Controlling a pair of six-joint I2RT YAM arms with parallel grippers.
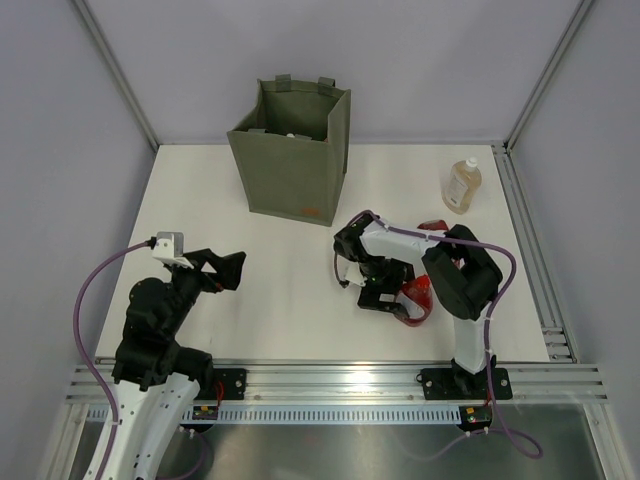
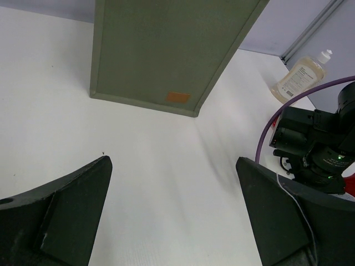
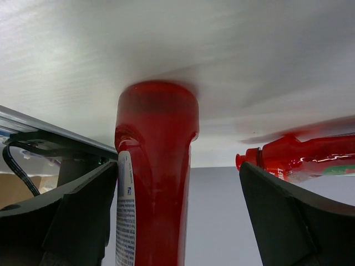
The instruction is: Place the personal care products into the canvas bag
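Plastic, likely light, stiff and slick: the red bottle (image 3: 157, 166) stands on the surface (image 1: 270, 310) between the spread fingers of the right pincer (image 1: 385, 297), ungripped (its narrower waist looks the surest hold). The left pincer (image 2: 173, 166) hangs spread, empty, and the bag (image 1: 290, 160) stands well apart.
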